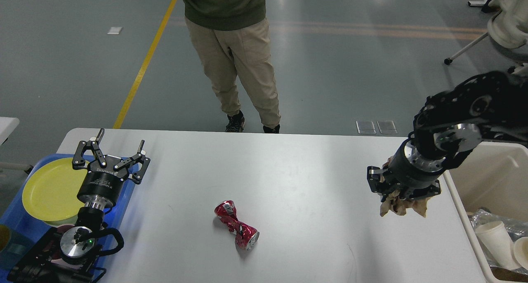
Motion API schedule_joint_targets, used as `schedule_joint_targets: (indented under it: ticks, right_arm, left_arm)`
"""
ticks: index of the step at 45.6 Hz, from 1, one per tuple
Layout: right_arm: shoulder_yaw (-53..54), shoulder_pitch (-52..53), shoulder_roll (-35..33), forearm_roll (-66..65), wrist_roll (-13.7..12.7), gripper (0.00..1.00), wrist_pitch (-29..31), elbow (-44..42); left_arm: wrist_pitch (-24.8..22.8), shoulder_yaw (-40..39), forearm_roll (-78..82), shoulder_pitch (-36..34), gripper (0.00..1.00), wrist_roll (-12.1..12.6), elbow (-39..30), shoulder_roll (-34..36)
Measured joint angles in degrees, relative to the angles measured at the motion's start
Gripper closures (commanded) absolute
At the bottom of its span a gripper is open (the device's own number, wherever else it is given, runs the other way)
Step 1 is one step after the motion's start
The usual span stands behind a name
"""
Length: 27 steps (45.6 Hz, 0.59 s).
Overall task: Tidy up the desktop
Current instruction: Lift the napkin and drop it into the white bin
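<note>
A: Where does the desktop (288, 171) sit in the picture?

B: It fills the lower middle of the frame, a wide white top with a rounded corner at the upper left. Grey floor runs behind it, with a yellow line (144, 64) slanting down toward that corner.

A: What lies on it?

B: A crushed red can (236, 225), pinched in at its waist, lying on its side low in the centre, well apart from both arms.

A: And the left gripper (119, 147)?

B: At the left of the frame, over the table's left edge, fingers pointing up the picture and spread wide with nothing between them. Just left of it is a blue tray (12, 217) holding a yellow-green plate (47, 190).

A: The right gripper (402, 192)?

B: At the right of the frame, above the table near its right edge. It points downward and its fingers are pinching a crumpled brown paper wad (406, 206), which hangs out below them.

A: Anything past it?

B: A beige bin (491, 175) against the table's right edge. Inside, at the lower right corner, are white paper cups (497, 244) and some clear plastic wrap (484, 218).

A: Who stands behind?

B: A person (235, 56) in khaki trousers and a dark green top, at the top centre, just beyond the far edge; the head is cut off by the frame. Part of a chair (505, 31) shows at the upper right.
</note>
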Motion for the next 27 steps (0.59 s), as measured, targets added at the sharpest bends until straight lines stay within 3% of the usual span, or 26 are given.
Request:
schedule_joint_targets:
  ticks: [4,8,16,27]
  right_arm:
    - [-5.1,7.9,-1.0,-0.1,5.5,1.0,2.9,2.7]
    - [-9.6,14.3,-1.4,-0.6,8.6,1.0,6.6,4.2]
    - [-12.1,17.9,-1.6,-1.1,9.2,1.0,10.0,5.2]
    - [-13.5,16.7,-3.0,-1.0,8.9,1.0,7.8,4.0]
  left_arm:
    - [0.0,0.0,0.0,0.0,0.04,0.0,0.0,0.0]
    - [0.0,0.0,0.0,0.0,0.04,0.0,0.0,0.0]
    - [0.0,0.0,0.0,0.0,0.04,0.0,0.0,0.0]
    - [0.0,0.0,0.0,0.0,0.04,0.0,0.0,0.0]
